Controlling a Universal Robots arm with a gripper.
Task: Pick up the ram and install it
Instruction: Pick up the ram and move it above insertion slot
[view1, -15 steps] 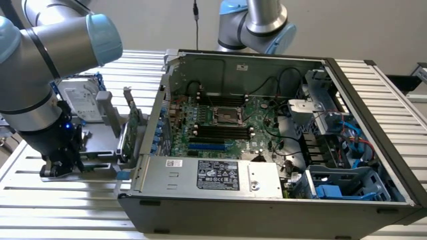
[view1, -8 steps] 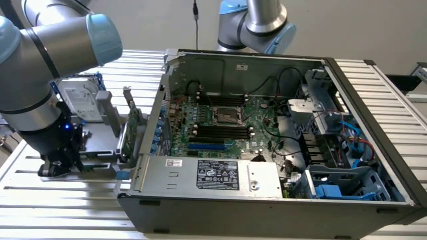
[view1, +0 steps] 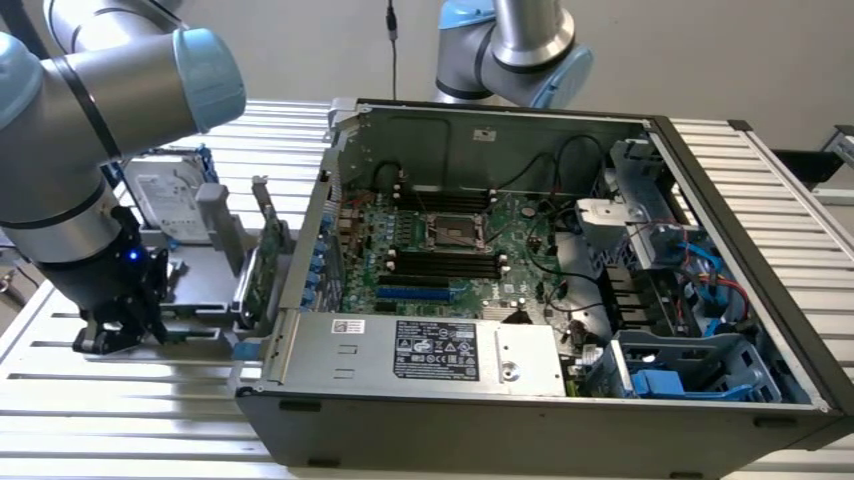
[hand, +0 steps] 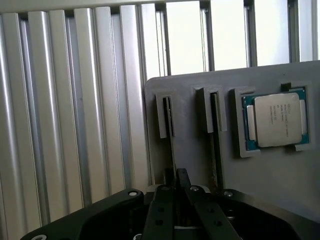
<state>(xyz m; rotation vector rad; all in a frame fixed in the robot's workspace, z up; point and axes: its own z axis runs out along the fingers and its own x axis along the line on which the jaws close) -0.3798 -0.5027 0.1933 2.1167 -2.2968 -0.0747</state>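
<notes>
Outwardly, at the exterior view's left, the gripper (view1: 115, 338) hung low over the holder (view1: 200, 296) beside the case (view1: 400, 425), and its grip was too dark to make out. Closer, in the wrist view, the gripper (hand: 176, 181) was pinched narrow on the ram (hand: 172, 147), which stood edge-on in a holder (hand: 191, 160) slot near the CPU (hand: 276, 120). I judged it light, stiff and fragile, best held by its top edge; its chips and contacts were hidden.

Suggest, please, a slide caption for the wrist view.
Robot hand closed on the edge-on ram in the gray holder, beside a seated processor.
</notes>
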